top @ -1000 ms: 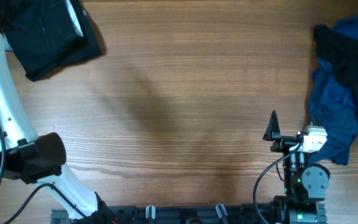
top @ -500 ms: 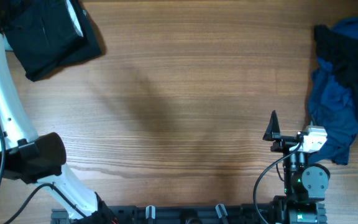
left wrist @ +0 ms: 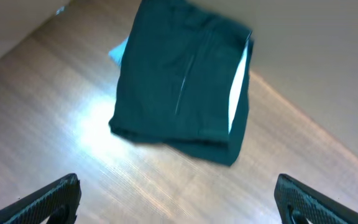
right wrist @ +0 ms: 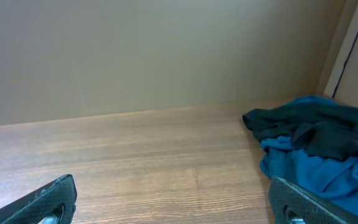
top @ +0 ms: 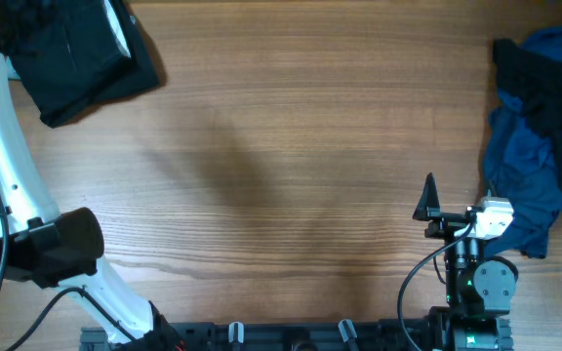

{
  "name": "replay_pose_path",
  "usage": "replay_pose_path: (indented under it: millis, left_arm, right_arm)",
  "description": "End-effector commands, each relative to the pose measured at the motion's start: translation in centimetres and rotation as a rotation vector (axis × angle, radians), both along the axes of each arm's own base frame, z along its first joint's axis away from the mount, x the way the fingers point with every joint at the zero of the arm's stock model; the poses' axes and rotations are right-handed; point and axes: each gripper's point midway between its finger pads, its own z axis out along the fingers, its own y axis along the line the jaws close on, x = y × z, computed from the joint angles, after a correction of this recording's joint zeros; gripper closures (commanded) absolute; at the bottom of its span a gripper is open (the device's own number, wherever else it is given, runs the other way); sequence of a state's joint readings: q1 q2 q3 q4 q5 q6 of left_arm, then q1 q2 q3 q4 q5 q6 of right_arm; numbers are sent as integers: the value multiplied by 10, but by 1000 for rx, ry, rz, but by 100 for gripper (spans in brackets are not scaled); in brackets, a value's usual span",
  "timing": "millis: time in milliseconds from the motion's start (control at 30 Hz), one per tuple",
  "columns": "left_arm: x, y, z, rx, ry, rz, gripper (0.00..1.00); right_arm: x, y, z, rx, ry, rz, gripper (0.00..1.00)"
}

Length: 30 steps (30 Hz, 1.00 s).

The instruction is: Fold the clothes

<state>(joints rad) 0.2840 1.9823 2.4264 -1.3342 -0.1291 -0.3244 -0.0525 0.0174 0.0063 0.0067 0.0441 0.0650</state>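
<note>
Left hand (left wrist: 176, 198) wide and empty above folded black shorts (left wrist: 179, 81), set aside at desk (top: 291, 146) corner, seemingly to free the middle; right hand (right wrist: 169, 198) wide, idle near blue garments (top: 530, 166).

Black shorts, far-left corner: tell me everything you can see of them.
The shorts look like dark, near-black woven fabric, folded into a compact, roughly rectangular stack lying slightly askew. A pale lining strip shows along one edge, and a seam line runs down the top layer. They lie flat on the wooden table at its far left corner. A light-blue scrap peeks out from beneath one side. The left gripper, open, sits short of them, not touching.
</note>
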Motion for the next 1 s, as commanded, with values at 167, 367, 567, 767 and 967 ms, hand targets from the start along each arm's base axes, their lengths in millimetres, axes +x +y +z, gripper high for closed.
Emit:
replay_pose_path:
  millis: [167, 367, 567, 767, 967]
  left_arm:
    - [-13, -34, 22, 8, -20, -70, 0]
    - [-35, -37, 44, 86, -42, -35, 0]
    - [-57, -42, 27, 56, -97, 11, 0]
    - [-88, -48, -12, -1, -164, 84, 0]
    - [-124, -56, -36, -64, -272, 151, 0]
  right_arm:
    - [-1, 2, 3, -13, -14, 15, 0]
    - [-1, 2, 3, -13, -13, 15, 0]
    - [-1, 2, 3, -13, -14, 15, 0]
    - [-1, 2, 3, -13, -14, 15, 0]
    - [-1, 2, 3, -13, -13, 15, 0]
